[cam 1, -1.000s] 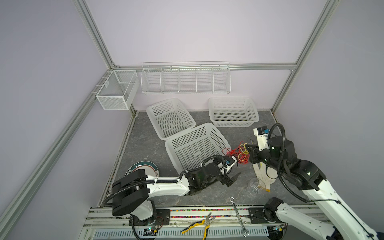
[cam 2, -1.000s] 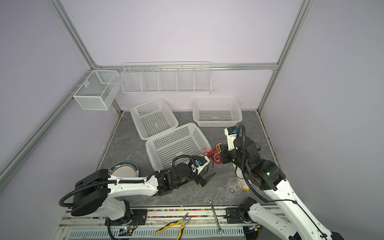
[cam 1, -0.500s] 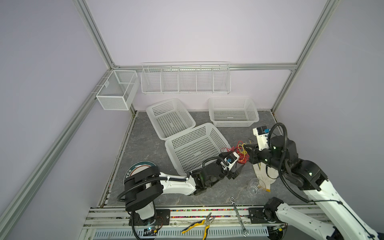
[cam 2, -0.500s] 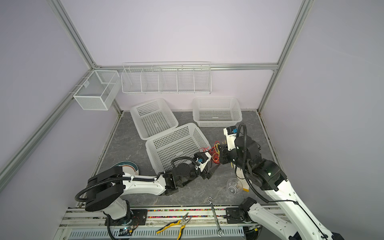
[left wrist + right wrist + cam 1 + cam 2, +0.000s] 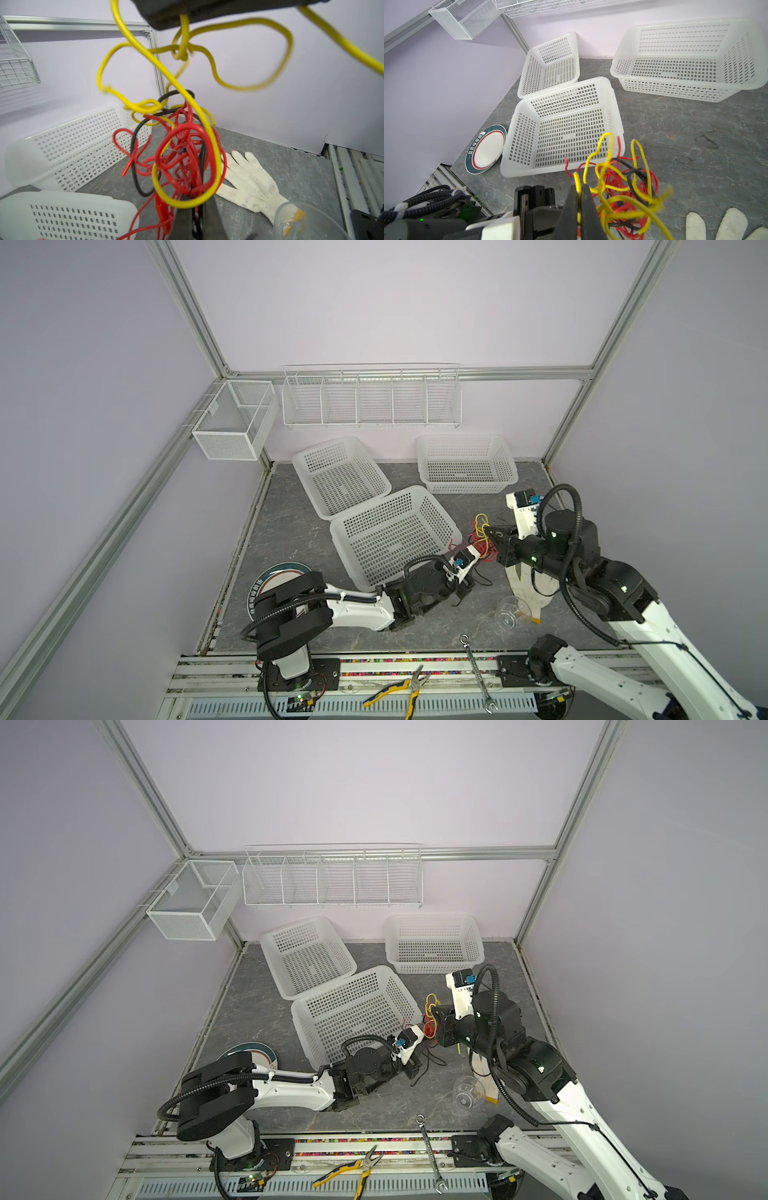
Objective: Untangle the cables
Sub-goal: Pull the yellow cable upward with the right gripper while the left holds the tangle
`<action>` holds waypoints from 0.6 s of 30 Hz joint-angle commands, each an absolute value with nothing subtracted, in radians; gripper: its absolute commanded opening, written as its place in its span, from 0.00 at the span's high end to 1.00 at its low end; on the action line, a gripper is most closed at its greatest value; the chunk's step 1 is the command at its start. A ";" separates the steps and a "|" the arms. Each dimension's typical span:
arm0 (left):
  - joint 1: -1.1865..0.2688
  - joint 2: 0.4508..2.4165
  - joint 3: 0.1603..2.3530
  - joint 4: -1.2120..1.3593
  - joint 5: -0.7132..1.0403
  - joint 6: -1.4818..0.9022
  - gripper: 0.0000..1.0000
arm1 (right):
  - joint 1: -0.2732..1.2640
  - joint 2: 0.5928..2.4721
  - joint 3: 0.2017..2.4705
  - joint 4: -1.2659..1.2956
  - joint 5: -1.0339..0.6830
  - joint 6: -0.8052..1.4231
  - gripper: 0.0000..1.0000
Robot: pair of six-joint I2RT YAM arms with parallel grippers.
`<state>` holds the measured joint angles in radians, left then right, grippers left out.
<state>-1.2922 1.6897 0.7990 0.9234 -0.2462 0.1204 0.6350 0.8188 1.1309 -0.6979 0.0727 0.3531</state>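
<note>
The cables [image 5: 478,536] are a knot of red, yellow and black wires hanging between my two grippers, beside the nearest white basket [image 5: 440,512]. In the left wrist view my left gripper [image 5: 196,202] is shut on the red and black strands at the bottom of the cables [image 5: 182,145]. Above it, yellow loops rise to my right gripper's black fingers [image 5: 166,12]. My right gripper [image 5: 579,188] is shut on a yellow strand, and the rest of the cables [image 5: 618,182] dangle just past it. In a top view my right gripper [image 5: 489,530] is above and behind my left gripper [image 5: 481,563].
Two more white baskets [image 5: 340,472] [image 5: 467,464] stand at the back, under wire racks [image 5: 370,398]. A plate [image 5: 270,578] lies front left. A white glove [image 5: 249,182] and a clear cup [image 5: 509,612] lie under my right arm. A wrench [image 5: 478,672] and pliers [image 5: 399,691] rest on the front rail.
My left gripper reached forward and right to the tangle and closed on its lower strands. My right gripper kept its hold on the yellow strand, nearly still.
</note>
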 commanded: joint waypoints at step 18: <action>-1.293 1.626 0.682 0.880 -0.223 0.010 1.00 | 0.426 0.896 1.200 -0.653 0.491 0.319 0.94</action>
<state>-1.2888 1.6588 0.7307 0.9360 -0.2119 0.0219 0.4965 0.8917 1.1465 -0.7490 0.4030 0.3218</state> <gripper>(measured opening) 0.057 0.064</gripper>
